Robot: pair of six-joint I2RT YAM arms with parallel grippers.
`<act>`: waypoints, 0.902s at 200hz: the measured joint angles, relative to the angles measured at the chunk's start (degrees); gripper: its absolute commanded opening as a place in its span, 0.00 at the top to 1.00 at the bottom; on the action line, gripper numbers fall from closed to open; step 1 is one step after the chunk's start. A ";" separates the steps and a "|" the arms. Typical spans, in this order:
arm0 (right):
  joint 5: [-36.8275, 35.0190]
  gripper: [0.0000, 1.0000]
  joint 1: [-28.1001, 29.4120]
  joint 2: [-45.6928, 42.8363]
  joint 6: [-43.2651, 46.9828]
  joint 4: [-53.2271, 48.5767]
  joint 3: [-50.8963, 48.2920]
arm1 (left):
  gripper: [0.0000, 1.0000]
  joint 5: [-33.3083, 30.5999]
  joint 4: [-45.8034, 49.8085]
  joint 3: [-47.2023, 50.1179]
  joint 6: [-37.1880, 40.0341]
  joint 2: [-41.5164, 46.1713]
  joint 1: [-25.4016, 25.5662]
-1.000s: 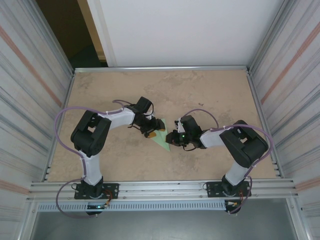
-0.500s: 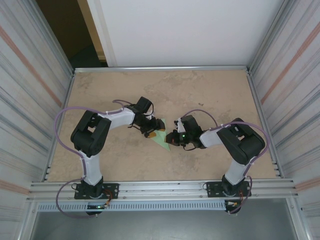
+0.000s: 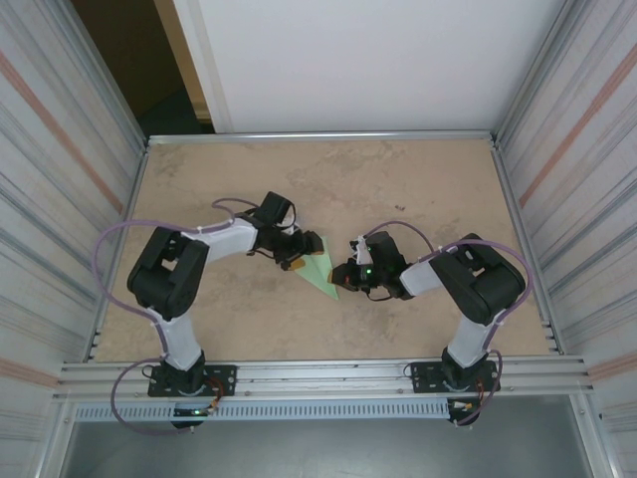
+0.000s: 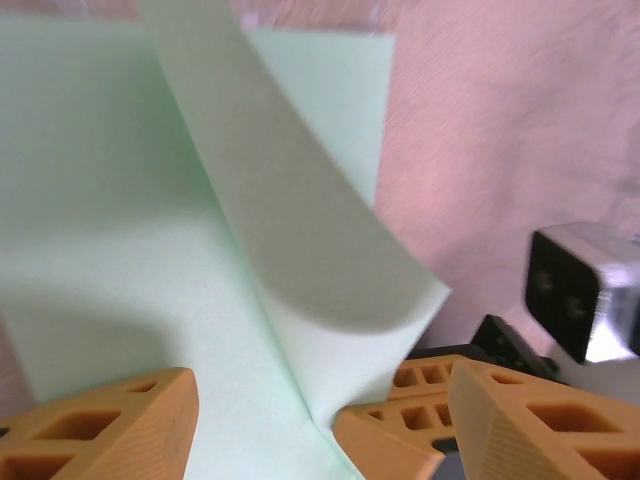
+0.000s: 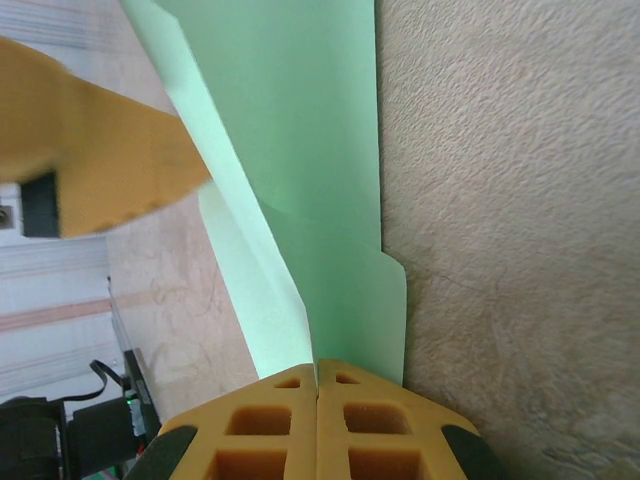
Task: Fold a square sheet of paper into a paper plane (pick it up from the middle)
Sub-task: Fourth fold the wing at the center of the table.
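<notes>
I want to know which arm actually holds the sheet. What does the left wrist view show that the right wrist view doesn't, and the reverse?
Left wrist view: the left gripper, its orange fingers spread wide apart over the pale mint-green paper sheet, and a flap of that sheet curling up off the surface.

Right wrist view: the right gripper, jaws pressed together on the sheet's near edge, with a straight fold line running away from them.

Both: the green sheet lying on the tan table, and an orange finger of the other arm's gripper close to the paper.
</notes>
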State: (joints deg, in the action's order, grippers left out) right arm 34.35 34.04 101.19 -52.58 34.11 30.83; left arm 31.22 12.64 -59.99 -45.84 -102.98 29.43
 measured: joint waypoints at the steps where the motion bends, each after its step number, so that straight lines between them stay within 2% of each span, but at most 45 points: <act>1: 0.00 0.94 0.00 0.00 0.00 0.00 0.00 | 0.34 -0.02 -0.20 0.17 0.02 0.33 -0.11; 14: 0.00 0.94 0.00 0.00 0.00 -0.02 0.00 | 0.37 0.09 -3.04 2.10 0.20 3.23 -0.61; 36: 0.02 0.95 -0.02 0.04 -0.02 -0.02 0.00 | 0.48 1.27 -9.16 5.88 0.00 6.16 -0.55; 69: 0.02 0.95 -0.17 0.04 -0.61 -0.09 0.00 | 0.66 5.03 -18.38 11.58 -2.01 5.25 -0.46; 91: 0.09 0.95 -0.28 0.11 -1.01 -0.07 0.02 | 0.73 6.47 -21.94 12.94 -2.75 3.63 0.15; 146: 0.15 0.94 -0.33 0.11 -1.01 -0.26 0.09 | 0.79 9.25 -29.05 13.03 -3.69 0.04 0.96; 180: 0.17 0.94 -0.33 0.11 -1.03 -0.44 0.13 | 0.81 9.94 -29.73 12.96 -3.74 -2.54 0.96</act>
State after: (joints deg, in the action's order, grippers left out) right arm 34.52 33.71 101.30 -53.60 33.67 30.96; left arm 41.17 -17.08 -47.03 -49.58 -105.51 30.39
